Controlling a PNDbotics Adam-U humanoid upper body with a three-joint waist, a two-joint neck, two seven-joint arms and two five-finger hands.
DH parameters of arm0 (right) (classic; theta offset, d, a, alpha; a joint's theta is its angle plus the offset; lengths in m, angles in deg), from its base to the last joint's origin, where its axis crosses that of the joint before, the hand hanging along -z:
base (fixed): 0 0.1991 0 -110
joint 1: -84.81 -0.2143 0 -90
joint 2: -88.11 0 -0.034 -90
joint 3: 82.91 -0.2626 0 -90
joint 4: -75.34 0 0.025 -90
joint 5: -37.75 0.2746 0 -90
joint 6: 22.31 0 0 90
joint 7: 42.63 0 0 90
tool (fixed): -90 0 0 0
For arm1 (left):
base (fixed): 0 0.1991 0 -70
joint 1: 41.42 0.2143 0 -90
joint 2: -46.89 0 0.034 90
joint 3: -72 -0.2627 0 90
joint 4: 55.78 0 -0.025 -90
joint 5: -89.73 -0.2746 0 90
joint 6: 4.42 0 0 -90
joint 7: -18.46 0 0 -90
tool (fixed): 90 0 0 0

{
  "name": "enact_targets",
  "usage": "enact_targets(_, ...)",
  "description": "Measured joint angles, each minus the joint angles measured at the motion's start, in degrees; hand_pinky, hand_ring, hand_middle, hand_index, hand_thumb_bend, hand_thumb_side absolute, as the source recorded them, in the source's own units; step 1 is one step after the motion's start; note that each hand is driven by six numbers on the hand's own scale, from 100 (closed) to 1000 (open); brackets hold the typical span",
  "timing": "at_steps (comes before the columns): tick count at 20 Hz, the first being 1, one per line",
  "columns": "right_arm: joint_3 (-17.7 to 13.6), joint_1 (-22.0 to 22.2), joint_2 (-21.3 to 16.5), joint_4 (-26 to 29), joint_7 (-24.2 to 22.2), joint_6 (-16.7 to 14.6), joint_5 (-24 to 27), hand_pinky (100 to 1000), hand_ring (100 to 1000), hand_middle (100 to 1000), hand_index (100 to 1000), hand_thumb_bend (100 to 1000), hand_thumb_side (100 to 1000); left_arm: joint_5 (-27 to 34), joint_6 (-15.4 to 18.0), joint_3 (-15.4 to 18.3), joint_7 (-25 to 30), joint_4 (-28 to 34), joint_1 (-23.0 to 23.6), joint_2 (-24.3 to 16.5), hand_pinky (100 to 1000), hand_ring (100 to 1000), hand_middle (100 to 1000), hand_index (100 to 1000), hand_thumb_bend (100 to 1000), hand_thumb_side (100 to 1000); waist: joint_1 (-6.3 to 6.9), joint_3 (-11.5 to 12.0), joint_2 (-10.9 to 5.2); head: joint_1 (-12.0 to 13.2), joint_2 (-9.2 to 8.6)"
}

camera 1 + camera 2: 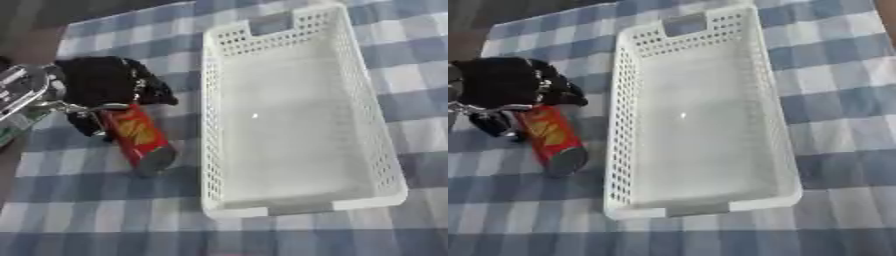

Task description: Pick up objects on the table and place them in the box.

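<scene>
Blue-and-white checked cloth [289, 235] over the whole table, with a strip of darker surface showing only along the upper left of the frame.

Left hand [105, 82] at the left middle of the frame, black, fingers curled down round the top end of a red snack can [138, 137]. Can tilted, upper end under the hand, lower capped end toward the lower right, on or just above the cloth; cannot tell whether lifted clear. Silver forearm joints at the far left edge, cut off by the frame.

Just beside the can, to its right: white perforated box [385, 150], long and narrow, running from top centre to lower right of centre, standing on the cloth. Nothing inside it but bare white floor.

Judged from that: task barely begun. One object gripped, not yet moved over the box wall; nothing delivered so far. No other loose objects visible on the cloth.

Right hand nowhere in either view. Thumb of the left hand visible below the palm, left of the can. Printing on the can yellow and blurred, not readable. Small dark parts below the hand hard to separate from fingers.
</scene>
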Motion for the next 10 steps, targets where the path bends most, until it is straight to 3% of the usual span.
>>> enact_targets(10,0.0,-0.9,-0.2,0.0,0.0,-0.5,0.0,328,514,626,863,100,1000,-1.8,0.3,-0.4,0.2,-1.5,0.0,1.0,729,767,817,932,824,152,-0.15,-0.5,0.90,-0.2,0.94)
